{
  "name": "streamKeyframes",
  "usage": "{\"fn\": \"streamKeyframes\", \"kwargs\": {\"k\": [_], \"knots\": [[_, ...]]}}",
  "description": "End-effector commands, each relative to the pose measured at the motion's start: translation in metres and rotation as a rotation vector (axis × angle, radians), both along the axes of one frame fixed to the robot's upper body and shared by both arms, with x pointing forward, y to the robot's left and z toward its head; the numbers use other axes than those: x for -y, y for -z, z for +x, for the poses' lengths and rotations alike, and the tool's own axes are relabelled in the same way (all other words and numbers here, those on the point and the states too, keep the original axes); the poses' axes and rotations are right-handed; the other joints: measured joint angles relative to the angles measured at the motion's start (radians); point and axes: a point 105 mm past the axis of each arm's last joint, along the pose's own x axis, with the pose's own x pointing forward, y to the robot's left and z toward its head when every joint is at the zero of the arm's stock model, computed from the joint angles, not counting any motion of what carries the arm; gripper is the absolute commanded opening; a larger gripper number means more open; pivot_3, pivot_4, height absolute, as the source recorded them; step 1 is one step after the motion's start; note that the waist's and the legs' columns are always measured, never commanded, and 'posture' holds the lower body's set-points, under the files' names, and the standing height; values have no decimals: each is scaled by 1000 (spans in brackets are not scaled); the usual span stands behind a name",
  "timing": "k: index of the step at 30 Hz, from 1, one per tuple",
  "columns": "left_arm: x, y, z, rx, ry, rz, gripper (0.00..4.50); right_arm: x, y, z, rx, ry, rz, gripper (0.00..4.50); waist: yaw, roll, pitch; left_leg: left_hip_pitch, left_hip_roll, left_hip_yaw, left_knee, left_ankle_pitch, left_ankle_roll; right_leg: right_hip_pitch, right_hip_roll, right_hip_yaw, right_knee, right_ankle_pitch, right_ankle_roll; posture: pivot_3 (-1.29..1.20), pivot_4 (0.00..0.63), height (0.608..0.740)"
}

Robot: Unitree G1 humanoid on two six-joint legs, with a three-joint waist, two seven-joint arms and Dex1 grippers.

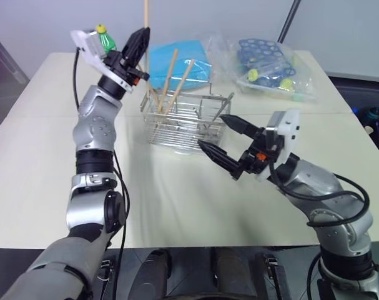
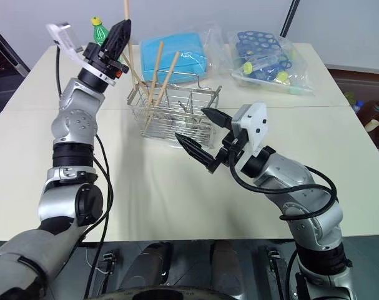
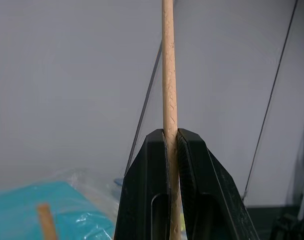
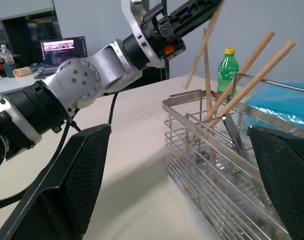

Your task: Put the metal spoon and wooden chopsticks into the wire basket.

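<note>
My left gripper (image 1: 143,32) is shut on one of the wooden chopsticks (image 3: 168,75), holding it nearly upright over the left end of the wire basket (image 1: 177,128). The stick's top runs out of the left eye view. Its lower end hangs close to the basket's left rim. Other wooden chopsticks (image 1: 170,72) lean inside the basket, sticking out above its rim. The metal spoon (image 1: 225,105) leans out of the basket's right end. Just in front of the basket's right part, my right gripper (image 1: 212,131) stands open and holds nothing.
Behind the basket lies a blue packet in clear plastic (image 1: 186,59), and to its right a bag with a blue rack (image 1: 270,62). A green bottle (image 1: 105,39) stands at the back left. Bare tabletop (image 1: 177,194) stretches in front of the basket.
</note>
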Motion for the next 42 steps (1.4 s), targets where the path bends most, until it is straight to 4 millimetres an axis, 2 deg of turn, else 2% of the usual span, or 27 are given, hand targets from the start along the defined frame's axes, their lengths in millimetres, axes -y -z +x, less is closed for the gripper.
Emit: {"fn": "streamKeyframes", "kwargs": {"k": [1,10,26,29,35,36,42], "knots": [[8,-12,-3,62,0,13,40,-2,-11,-13,62,-3,20,4500,0,0,0,0,0,0,0,0,0,0,0,0,0,0,0,0,150,740],[16,4,-1,44,3,28,40,3,-13,-15,59,10,10,4500,-2,0,0,0,0,0,0,0,0,0,0,0,0,0,0,0,150,740],[19,20,-3,20,-6,39,40,6,-13,-13,56,15,7,4500,0,0,0,0,0,0,0,0,0,0,0,0,0,0,0,0,150,740],[21,21,-3,16,8,44,1169,5,-13,-12,57,15,6,4500,-1,0,0,0,0,0,0,0,0,0,0,0,0,0,0,0,150,740],[17,19,-5,22,13,43,4299,6,-13,-10,58,17,5,4500,-1,0,0,0,0,0,0,0,0,0,0,0,0,0,0,0,150,740],[16,18,-5,24,11,41,4411,6,-13,-10,58,17,5,4500,-1,0,0,0,0,0,0,0,0,0,0,0,0,0,0,0,150,740],[9,3,-12,36,-4,42,4411,8,-11,-8,56,15,0,4500,-1,0,0,0,0,0,0,0,0,0,0,0,0,0,0,0,150,740]]}}
